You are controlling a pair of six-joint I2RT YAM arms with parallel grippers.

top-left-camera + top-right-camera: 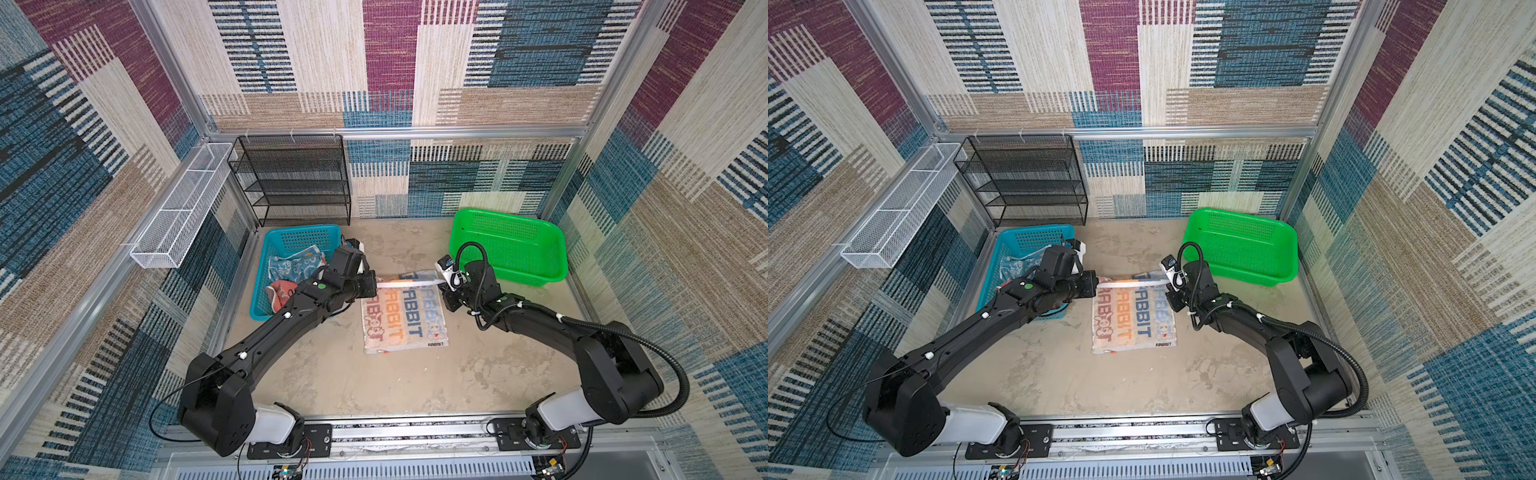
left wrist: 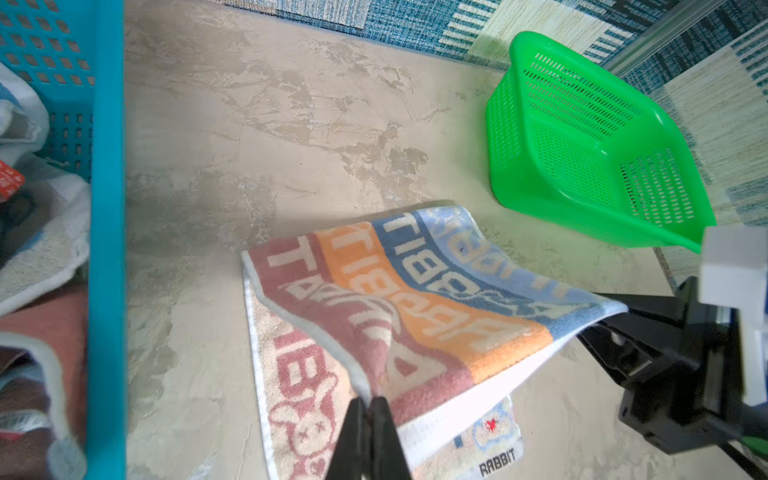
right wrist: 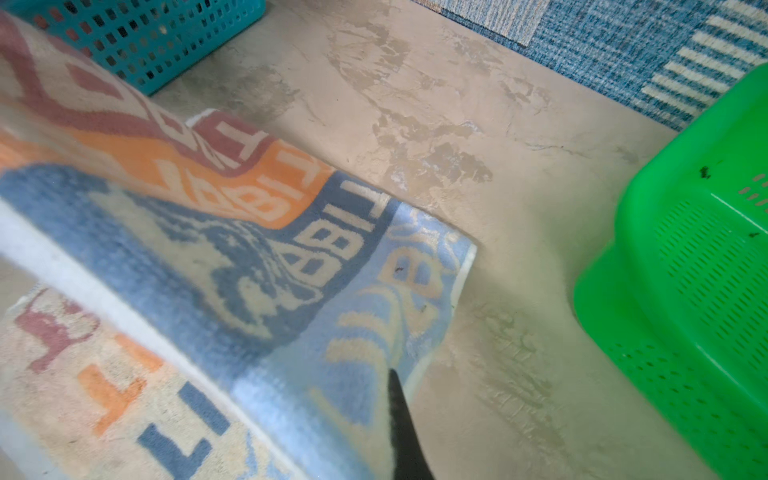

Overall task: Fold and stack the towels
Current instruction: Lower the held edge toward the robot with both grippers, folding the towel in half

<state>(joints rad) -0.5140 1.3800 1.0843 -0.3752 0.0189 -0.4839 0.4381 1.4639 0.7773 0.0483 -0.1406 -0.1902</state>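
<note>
The left fingers [image 2: 359,440] and right fingers [image 3: 401,428] pinch the fluffy lettered towel [image 2: 415,299]; the holey blue basket [image 2: 106,208] by the left fingers holds soft towels [image 1: 295,266].

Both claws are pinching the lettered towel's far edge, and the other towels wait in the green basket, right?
Not quite. The other towels wait in the blue basket, as both top views show; the green basket holds none. Both the left gripper and right gripper do pinch the lettered towel.
</note>
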